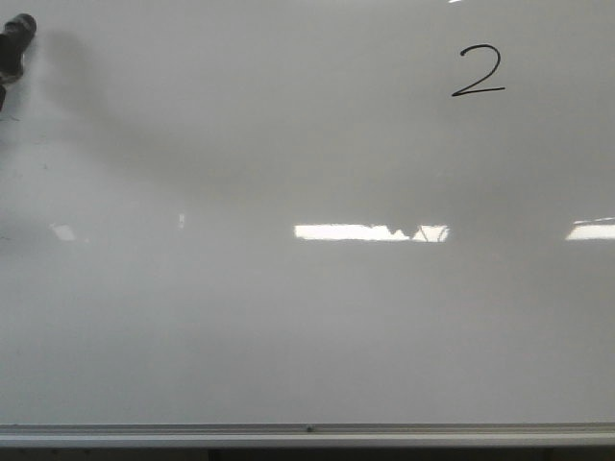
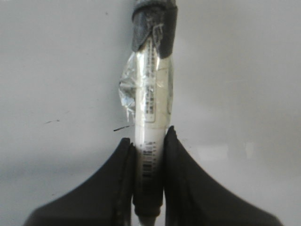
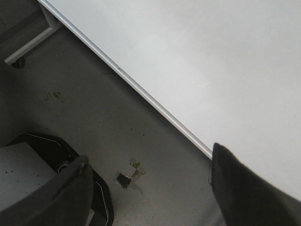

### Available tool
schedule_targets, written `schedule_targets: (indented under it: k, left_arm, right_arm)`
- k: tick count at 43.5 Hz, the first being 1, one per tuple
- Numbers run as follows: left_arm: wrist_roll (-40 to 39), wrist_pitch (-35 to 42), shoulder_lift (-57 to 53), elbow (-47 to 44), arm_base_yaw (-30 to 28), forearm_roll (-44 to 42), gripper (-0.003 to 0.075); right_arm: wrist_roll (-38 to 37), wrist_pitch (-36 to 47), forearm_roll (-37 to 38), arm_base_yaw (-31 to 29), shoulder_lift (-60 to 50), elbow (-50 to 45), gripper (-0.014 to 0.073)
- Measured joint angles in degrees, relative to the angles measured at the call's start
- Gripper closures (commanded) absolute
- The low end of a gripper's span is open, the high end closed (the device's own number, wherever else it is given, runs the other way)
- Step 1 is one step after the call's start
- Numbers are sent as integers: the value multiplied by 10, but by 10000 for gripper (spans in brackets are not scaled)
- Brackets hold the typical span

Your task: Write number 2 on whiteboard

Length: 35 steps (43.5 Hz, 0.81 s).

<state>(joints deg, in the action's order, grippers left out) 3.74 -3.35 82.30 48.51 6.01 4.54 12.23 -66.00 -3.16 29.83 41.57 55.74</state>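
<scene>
The number 2 point(image 1: 478, 72) stands on the whiteboard point(image 1: 288, 327). The left gripper point(image 2: 149, 141) has its jaws clamped on a marker point(image 2: 150, 103). The right gripper point(image 3: 148, 174) has its jaws apart.

- Your surface is the whiteboard point(image 1: 288, 327), glossy white-grey, filling the front view.
- On it you see the number 2 point(image 1: 478, 72), a thin black line, drawn toward the far right of the board.
- A silver metal rail point(image 1: 307, 432) runs along the board's near edge.
- Bright rectangular light reflections point(image 1: 370, 232) lie in a row across the middle of the board.
- In the left wrist view you find short dark stray marks point(image 2: 121, 127) on the board.
- In the right wrist view you see the grey floor point(image 3: 94, 113) beside the board's rail, with small scraps of debris point(image 3: 130, 173) lying on it.
</scene>
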Motion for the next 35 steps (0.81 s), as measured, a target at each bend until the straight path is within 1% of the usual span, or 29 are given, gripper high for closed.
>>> schedule_targets:
  k: [4,6,7,9,12,14,18,24,35]
  left_arm:
    - [0,24,23,0,0,2,597]
    - [0,33,33,0,0,2,510]
    - [0,33,37,0,0,3,487]
    - [0,33,43,2,0,4,408]
    - [0,33,48,2,0,4,319]
    - [0,33,49,2,0,4,282]
    - [0,33,51,5,0,4,280]
    - [0,-12,25,7,0,3,280]
    - [0,-156,-119,20,0,-2,280]
  right_arm:
    - [0,0,0,0,0,0,45]
    - [0,0,0,0,0,0,45]
    - [0,0,0,0,0,0,45]
    - [0,0,0,0,0,0,45]
    - [0,0,0,0,0,0,45]
    - [0,0,0,0,0,0,45]
    - [0,0,0,0,0,0,45]
    - [-15,0,0,0,0,0,45]
    - [-64,0,1,0,-22,0,45]
